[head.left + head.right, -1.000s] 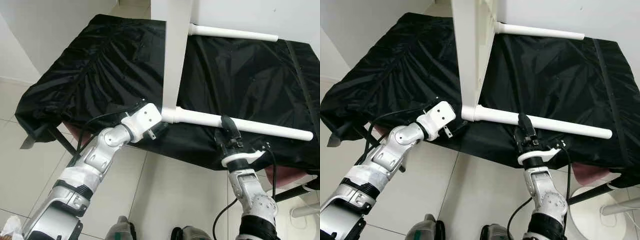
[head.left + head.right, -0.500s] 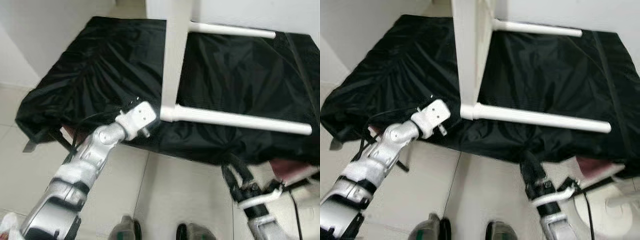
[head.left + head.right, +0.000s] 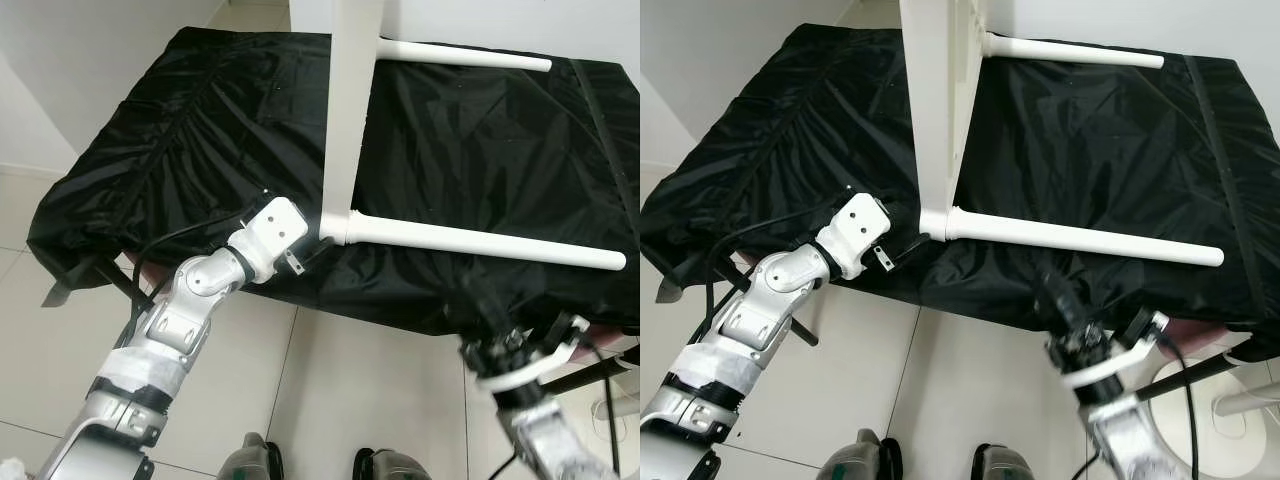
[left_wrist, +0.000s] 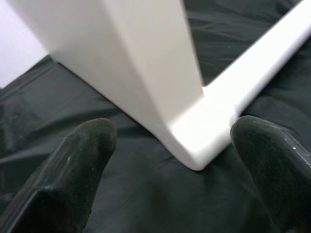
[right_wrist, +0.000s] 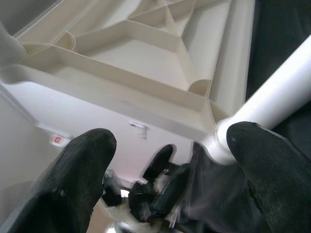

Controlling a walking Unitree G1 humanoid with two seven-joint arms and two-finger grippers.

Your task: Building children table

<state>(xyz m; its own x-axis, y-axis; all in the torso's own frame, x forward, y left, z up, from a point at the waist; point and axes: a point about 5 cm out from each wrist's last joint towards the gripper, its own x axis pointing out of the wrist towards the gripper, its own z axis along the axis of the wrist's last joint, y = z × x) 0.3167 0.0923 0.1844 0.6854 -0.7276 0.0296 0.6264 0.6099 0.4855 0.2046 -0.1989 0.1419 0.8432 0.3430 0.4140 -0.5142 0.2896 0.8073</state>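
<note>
The white children's table stands on its side on a black cloth [image 3: 180,130]. Its tabletop [image 3: 348,110] is upright and two round legs lie level: the near leg [image 3: 480,242] and the far leg [image 3: 465,57]. My left gripper [image 3: 308,256] is open at the tabletop's lower corner [image 4: 194,145], with one black finger [image 4: 82,165] on each side and not touching it. My right gripper [image 3: 478,300] is open above the cloth's front edge, in front of the near leg and pointing up. Its wrist view looks between the fingers [image 5: 82,170] at the ribbed underside [image 5: 146,53] and a leg socket.
The black cloth covers a low platform whose front edge [image 3: 380,310] overhangs the tiled floor [image 3: 330,390]. My feet [image 3: 250,460] stand on the tiles. A dark bar and a white stand [image 3: 1240,400] sit at the lower right. A white wall runs along the left.
My right gripper has risen and shifted a little. The left gripper has stayed at the tabletop's corner.
</note>
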